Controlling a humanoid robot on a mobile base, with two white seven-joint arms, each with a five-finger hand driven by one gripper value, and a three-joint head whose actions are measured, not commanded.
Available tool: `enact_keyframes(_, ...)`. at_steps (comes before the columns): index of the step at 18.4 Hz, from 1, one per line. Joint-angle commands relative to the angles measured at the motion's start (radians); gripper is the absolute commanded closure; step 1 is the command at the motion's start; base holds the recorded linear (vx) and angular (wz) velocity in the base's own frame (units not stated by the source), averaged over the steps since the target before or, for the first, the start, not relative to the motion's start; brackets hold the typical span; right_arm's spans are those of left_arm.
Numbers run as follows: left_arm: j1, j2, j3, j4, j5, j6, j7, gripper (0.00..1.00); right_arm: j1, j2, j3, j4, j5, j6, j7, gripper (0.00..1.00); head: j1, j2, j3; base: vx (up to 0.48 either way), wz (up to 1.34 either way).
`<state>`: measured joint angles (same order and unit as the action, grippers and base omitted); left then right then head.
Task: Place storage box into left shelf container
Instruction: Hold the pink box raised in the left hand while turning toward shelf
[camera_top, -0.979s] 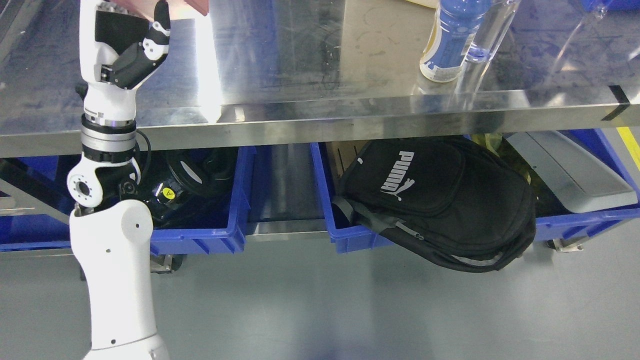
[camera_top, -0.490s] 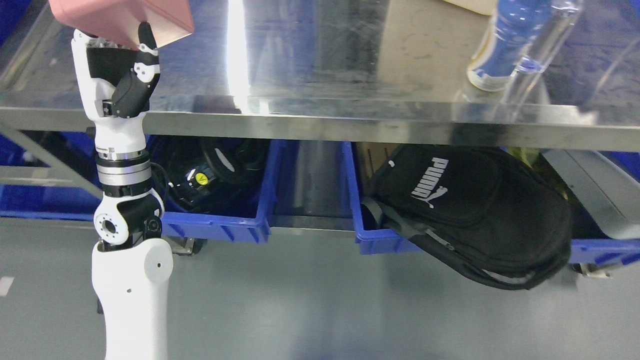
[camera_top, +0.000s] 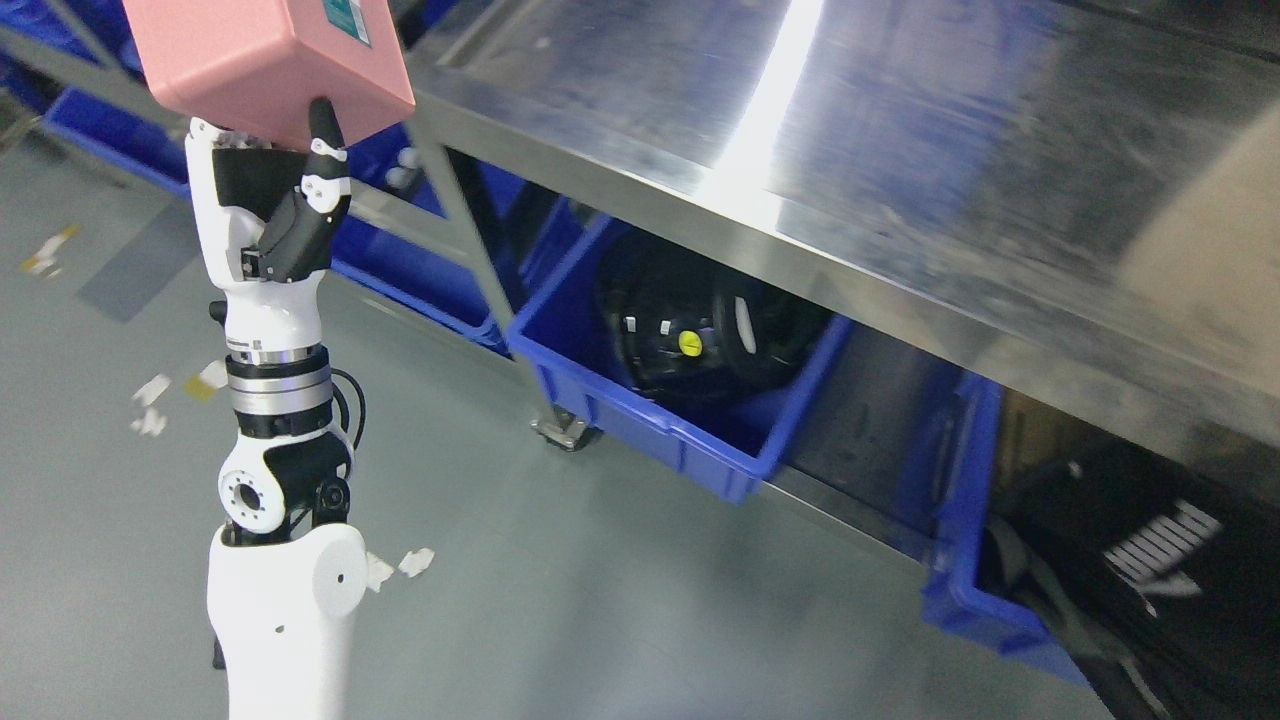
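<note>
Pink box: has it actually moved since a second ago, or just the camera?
It has moved, and the camera swung too, shifting everything. The pink box sits in the left hand, now left of the table corner instead of over its top.

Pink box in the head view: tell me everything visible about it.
The pink box is a smooth, matte, plastic-looking block with rounded edges and corners, closed on every side that shows. A small teal and white label sits on its upper face near the top edge of the picture, which cuts the box off. It is tilted, one corner pointing down and right. The left hand holds it from below, thumb up against its lower side. It hangs in the air at upper left, touching nothing else visible.
</note>
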<state>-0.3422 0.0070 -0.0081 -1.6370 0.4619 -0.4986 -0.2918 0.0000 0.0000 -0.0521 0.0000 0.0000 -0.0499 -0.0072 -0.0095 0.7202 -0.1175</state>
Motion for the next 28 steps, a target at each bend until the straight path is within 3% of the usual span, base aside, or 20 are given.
enact_keyframes(1, 0.074, 0.010, -0.062, -0.043, 0.000, -0.026, 0.000, 0.97, -0.005, -0.017, 0.000, -0.017, -0.021, 0.001, 0.006, 0.00, 0.0000, 0.000, 0.000, 0.180, 1.16)
enact_keyframes(17, 0.164, 0.010, -0.041, -0.038, 0.000, -0.066, -0.003, 0.96, -0.005, -0.017, 0.000, -0.017, -0.021, 0.001, 0.004, 0.00, 0.0000, 0.001, 0.000, 0.262, 1.02)
enact_keyframes(28, 0.189, 0.010, -0.065, -0.030, 0.000, -0.066, -0.003, 0.96, -0.003, -0.017, 0.000, -0.017, -0.021, 0.001, 0.004, 0.00, 0.0000, 0.001, 0.000, 0.400, 0.29)
